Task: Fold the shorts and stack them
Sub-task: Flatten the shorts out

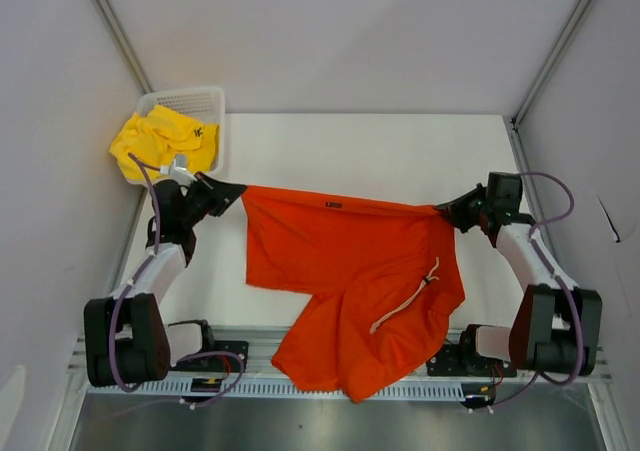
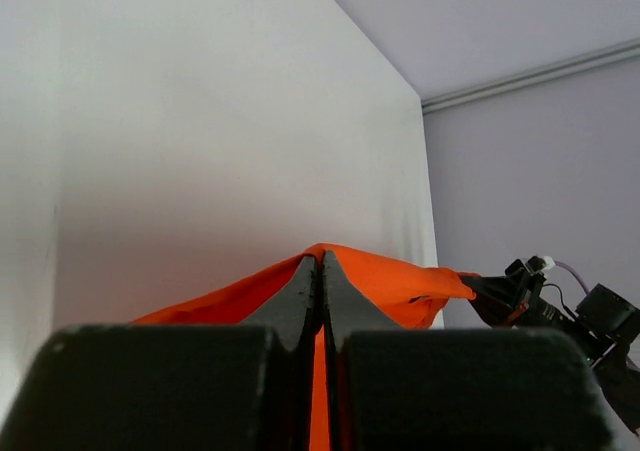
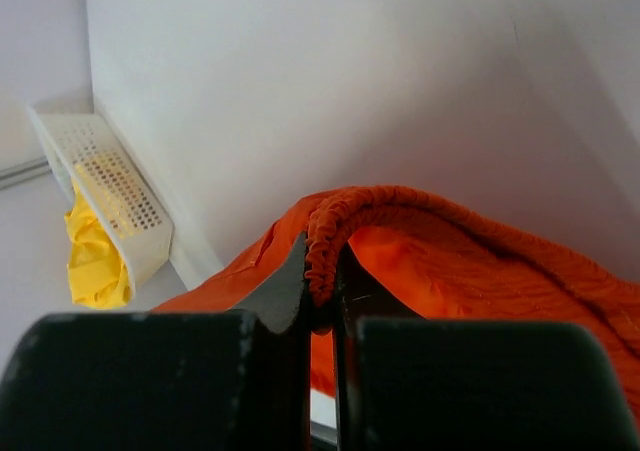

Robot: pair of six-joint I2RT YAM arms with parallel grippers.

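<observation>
My left gripper (image 1: 236, 193) is closed tight on a corner of the orange shorts (image 1: 340, 271). From my left wrist camera the two fingers meet with only a thin fold of orange cloth pinched between them. My right gripper (image 1: 446, 211) is also clamped on the same shorts at the opposite end. In the right wrist view its fingers nip a gathered, crinkled edge of the fabric. Between my two grippers the upper edge of the shorts runs as a nearly straight, taut line across the middle of the table (image 1: 380, 151). The rest of the cloth spreads down toward my bases, and its lowest part reaches over the table's near edge. A white drawstring (image 1: 405, 301) lies loose on the orange fabric, nearer my right arm. The yellow shorts (image 1: 160, 143) sit crumpled in the white basket (image 1: 190, 99) at the far left corner, partly spilling over its rim, just behind my left gripper.
</observation>
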